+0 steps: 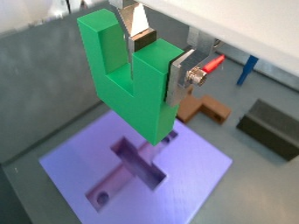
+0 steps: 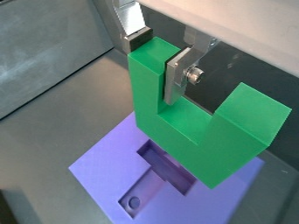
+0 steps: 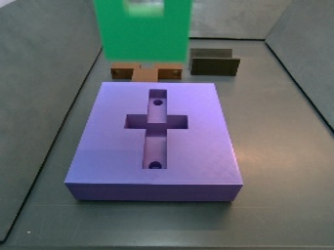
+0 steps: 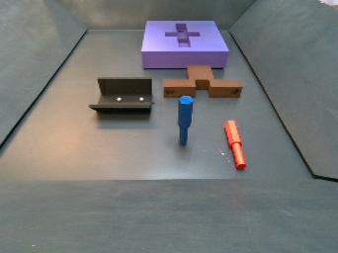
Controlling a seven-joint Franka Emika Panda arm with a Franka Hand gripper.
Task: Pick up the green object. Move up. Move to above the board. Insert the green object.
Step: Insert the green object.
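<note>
The gripper (image 1: 155, 59) pinches one prong of the green object (image 1: 128, 74) between its silver fingers (image 2: 177, 77), holding the U-shaped block in the air above the board (image 1: 187, 179), in both wrist views. In a side view the green object (image 3: 144, 29) hangs over the far edge of the board (image 3: 196, 146), clear of its cross-shaped recess (image 3: 156, 122). On the floor beyond lie a brown block (image 4: 203, 84), the fixture (image 4: 122, 96), a blue peg (image 4: 187, 119) and a red peg (image 4: 235, 144).
</note>
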